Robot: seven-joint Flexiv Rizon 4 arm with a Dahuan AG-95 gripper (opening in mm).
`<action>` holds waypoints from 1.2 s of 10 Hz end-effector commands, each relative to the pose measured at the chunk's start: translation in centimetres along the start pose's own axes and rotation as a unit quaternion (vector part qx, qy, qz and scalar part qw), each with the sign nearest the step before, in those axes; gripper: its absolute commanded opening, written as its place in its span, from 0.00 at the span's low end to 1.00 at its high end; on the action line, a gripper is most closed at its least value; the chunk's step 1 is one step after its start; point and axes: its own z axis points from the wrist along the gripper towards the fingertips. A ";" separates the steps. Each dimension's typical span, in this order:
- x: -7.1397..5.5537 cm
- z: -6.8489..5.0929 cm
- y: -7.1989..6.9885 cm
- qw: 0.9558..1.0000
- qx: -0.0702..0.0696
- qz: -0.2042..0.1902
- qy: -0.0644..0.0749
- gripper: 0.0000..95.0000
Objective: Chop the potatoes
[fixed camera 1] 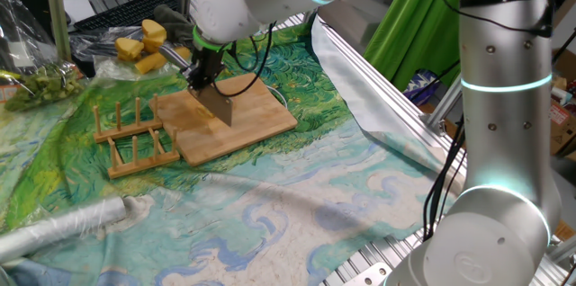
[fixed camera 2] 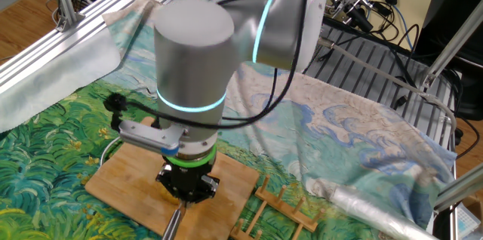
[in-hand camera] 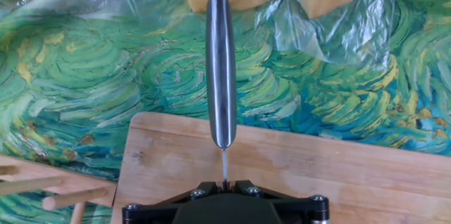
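Painted swirl-pattern cloth (fixed camera 1: 270, 223) covering table, wooden board (fixed camera 1: 236, 113) lying flat on it, wooden peg rack (fixed camera 1: 135, 138) just beside board, clear plastic roll (fixed camera 1: 67, 227) near front, green drape (fixed camera 1: 409, 25) behind.

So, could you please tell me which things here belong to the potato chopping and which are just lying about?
For the job:
gripper, shut on the knife
wooden board; a potato piece shows on it

Lying about:
big yellow chunks on plastic behind the board
wooden rack
bag of greens
rolled plastic sheet
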 end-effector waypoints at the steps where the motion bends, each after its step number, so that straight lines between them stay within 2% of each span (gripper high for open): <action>1: -0.2 0.0 -0.2 1.000 0.002 0.001 -0.001 0.00; 5: -0.7 -0.5 -1.1 1.000 0.001 0.001 -0.002 0.00; 8: -0.7 -0.6 -1.1 1.000 0.003 0.000 -0.002 0.00; 11: -0.5 0.4 -1.1 1.000 0.003 0.000 -0.001 0.00; 12: -0.4 1.2 -1.2 1.000 0.003 0.000 -0.002 0.00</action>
